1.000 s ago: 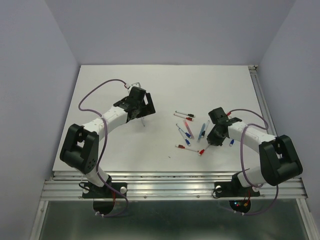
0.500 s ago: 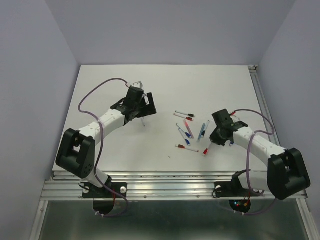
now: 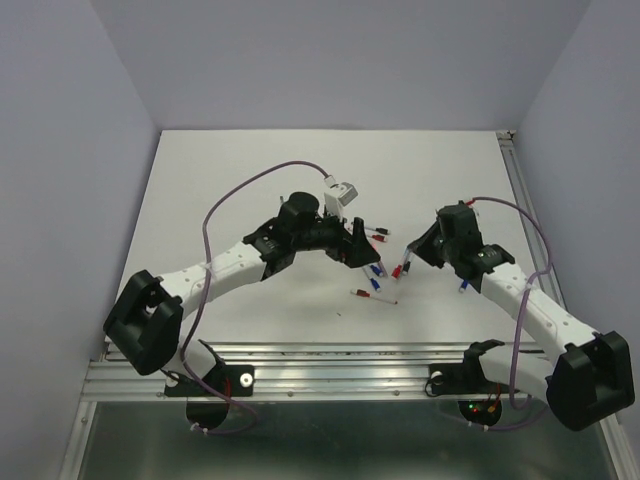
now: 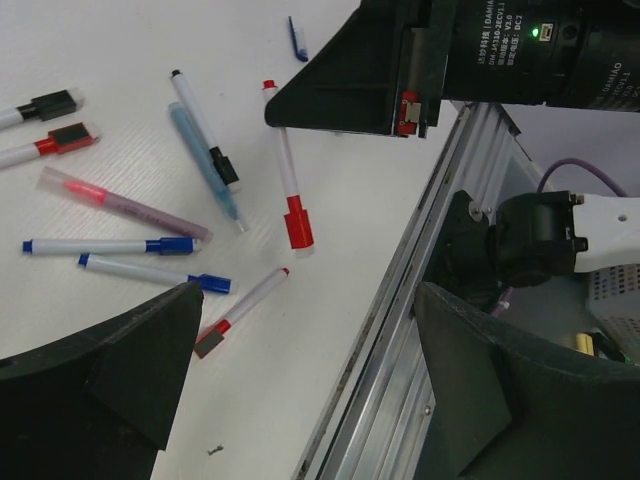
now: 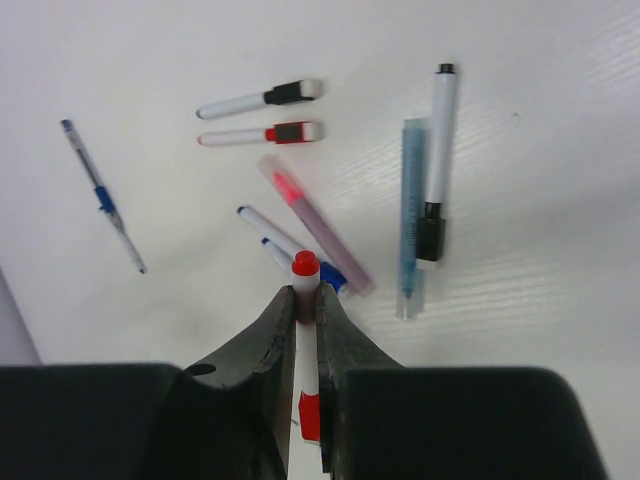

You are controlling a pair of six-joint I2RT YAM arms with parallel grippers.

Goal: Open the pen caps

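My right gripper (image 5: 305,295) (image 3: 410,254) is shut on a white pen (image 5: 306,345) (image 4: 286,165), lifted off the table. The pen's small red end pokes past the fingertips, and its red cap (image 5: 310,415) (image 4: 297,225) is still on. My left gripper (image 4: 300,385) (image 3: 358,245) hangs wide open over the pile of pens, just left of the held pen, holding nothing. Capped pens lie on the white table: a black-capped one (image 5: 262,98), a red-capped one (image 5: 262,133), a pink one (image 5: 315,215), two blue-capped ones (image 4: 150,272) and a red one (image 4: 240,315).
A teal pen (image 5: 408,215) and a black-capped pen (image 5: 436,160) lie side by side to the right. Apart from the pile lies a thin blue pen (image 5: 100,195). The aluminium rail (image 4: 420,300) runs along the table's near edge.
My left arm has swung right from the table's left half to above the pens. My right gripper has shut on the red-capped pen, lifted it and carried it up and left.
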